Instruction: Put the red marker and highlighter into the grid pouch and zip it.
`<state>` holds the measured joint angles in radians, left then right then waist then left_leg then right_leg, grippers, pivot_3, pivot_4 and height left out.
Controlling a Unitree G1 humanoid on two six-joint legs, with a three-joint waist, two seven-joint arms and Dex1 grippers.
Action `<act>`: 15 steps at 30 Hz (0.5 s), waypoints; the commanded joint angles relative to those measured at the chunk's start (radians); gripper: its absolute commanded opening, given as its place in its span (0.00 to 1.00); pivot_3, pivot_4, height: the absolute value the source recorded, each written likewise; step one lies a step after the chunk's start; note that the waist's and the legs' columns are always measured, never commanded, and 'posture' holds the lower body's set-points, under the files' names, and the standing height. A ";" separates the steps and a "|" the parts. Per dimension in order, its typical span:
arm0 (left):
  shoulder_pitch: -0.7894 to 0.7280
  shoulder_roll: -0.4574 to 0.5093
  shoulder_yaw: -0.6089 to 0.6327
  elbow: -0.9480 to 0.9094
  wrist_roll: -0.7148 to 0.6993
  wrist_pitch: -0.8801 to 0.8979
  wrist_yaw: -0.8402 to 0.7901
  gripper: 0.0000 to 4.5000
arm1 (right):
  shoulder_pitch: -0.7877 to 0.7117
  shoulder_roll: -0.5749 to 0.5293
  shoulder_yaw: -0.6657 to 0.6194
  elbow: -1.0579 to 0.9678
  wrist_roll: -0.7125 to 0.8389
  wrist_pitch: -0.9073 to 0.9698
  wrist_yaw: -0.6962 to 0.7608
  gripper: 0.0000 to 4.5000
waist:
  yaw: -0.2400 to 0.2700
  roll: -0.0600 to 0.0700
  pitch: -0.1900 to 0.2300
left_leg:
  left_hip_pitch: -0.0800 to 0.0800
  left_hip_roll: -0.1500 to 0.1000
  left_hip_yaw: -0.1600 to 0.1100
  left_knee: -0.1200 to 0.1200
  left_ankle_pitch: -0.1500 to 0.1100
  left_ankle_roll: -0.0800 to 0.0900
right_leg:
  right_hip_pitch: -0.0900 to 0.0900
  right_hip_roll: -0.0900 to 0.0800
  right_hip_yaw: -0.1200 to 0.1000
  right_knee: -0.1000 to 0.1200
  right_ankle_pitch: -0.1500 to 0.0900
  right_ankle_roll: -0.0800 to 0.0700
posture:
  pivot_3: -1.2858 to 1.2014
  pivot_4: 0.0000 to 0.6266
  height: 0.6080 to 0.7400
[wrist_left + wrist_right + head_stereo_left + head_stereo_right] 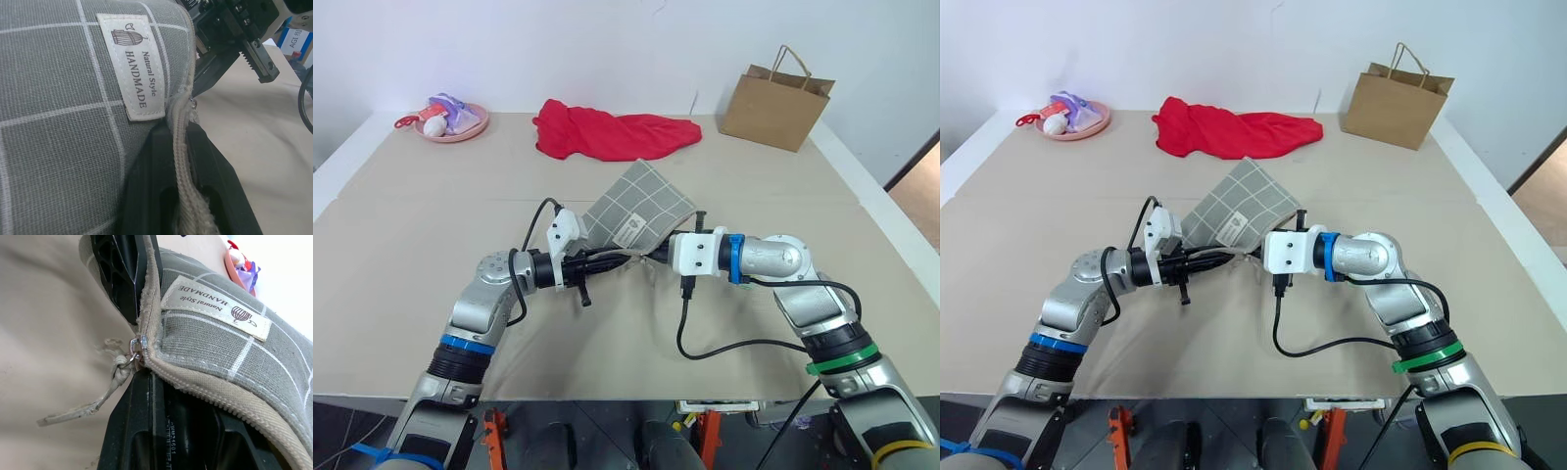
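White wall behind; wide beige table, 2 arms meeting over its middle.

Red cloth: crumpled heap at the far edge, centre.

Paper bag: brown, upright, twin handles, far right; contents not visible.

Pouch: grey with white grid, white label reading "Natural Style HANDMADE". Held up off the table between both grippers, tilted, one corner pointing away. Contents cannot be told.

Pink plate: far left corner, holding a few small items, purple, white and red.

Left gripper: fingers clamped on the pouch's zipper edge.

Right gripper: fingers narrowly apart at the zipper pull; gripping the pouch's edge.
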<state>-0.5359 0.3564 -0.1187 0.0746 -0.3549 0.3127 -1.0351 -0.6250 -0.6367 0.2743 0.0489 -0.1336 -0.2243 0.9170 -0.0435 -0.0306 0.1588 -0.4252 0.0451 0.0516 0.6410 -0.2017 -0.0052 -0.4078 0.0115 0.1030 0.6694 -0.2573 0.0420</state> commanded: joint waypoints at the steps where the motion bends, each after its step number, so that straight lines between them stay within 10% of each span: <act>1: -0.022 0.011 0.006 -0.028 -0.017 0.000 -0.013 0.00 | 0.008 -0.054 -0.029 0.001 -0.014 -0.078 0.006 0.12 | 0.000 0.000 0.000 | 0.000 0.000 0.000 0.000 0.000 0.000 | 0.000 0.000 0.000 0.000 0.000 0.000 | 0.52 0.24 1.00; 15: -0.040 0.026 -0.009 -0.023 -0.023 0.018 -0.061 0.00 | 0.157 -0.155 -0.067 -0.094 -0.020 -0.098 -0.012 0.12 | -0.001 0.000 0.000 | 0.001 0.000 0.000 0.001 0.000 0.000 | 0.000 0.001 0.000 0.002 0.000 0.000 | 0.52 0.24 1.00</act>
<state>-0.5403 0.3774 -0.1409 0.0746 -0.3552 0.3351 -1.0875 -0.4702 -0.7833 0.2278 0.0030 -0.1548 -0.3194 0.9069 -0.0443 -0.0306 0.1587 -0.4244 0.0455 0.0517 0.6418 -0.2015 -0.0054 -0.4078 0.0122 0.1032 0.6716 -0.2575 0.0415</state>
